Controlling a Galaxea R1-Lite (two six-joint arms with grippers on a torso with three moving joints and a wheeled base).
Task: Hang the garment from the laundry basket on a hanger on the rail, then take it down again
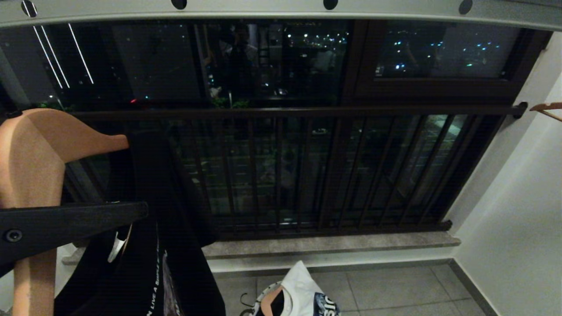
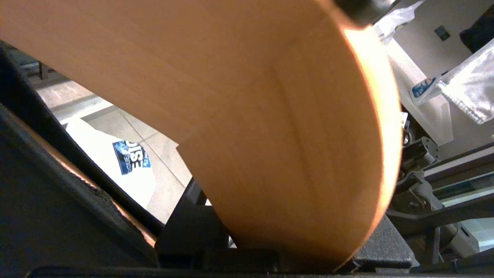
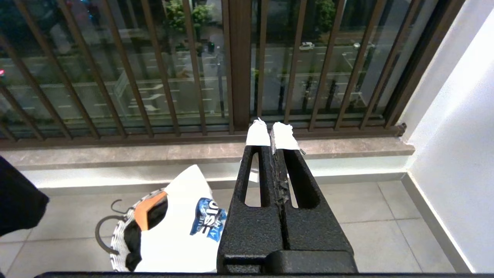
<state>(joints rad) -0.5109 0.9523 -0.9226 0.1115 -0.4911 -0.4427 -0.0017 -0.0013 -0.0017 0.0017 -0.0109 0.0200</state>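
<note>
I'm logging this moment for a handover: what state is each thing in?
Left pincer: clamped on the wooden hanger.
Wooden hanger: held up below the rail, off it.
Black T-shirt: draped on the hanger.
Rail: bare where visible.
Right pincer: shut, empty, parked.
Laundry basket: on the floor, holding a white T-shirt.

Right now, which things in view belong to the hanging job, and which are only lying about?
Belonging to the job:
- wooden hanger, held by the left gripper
- black garment draped on it
- rail overhead
- laundry basket on the floor

Only lying about:
- white shirt in the basket
- window grille
- right gripper, shut and idle
</note>
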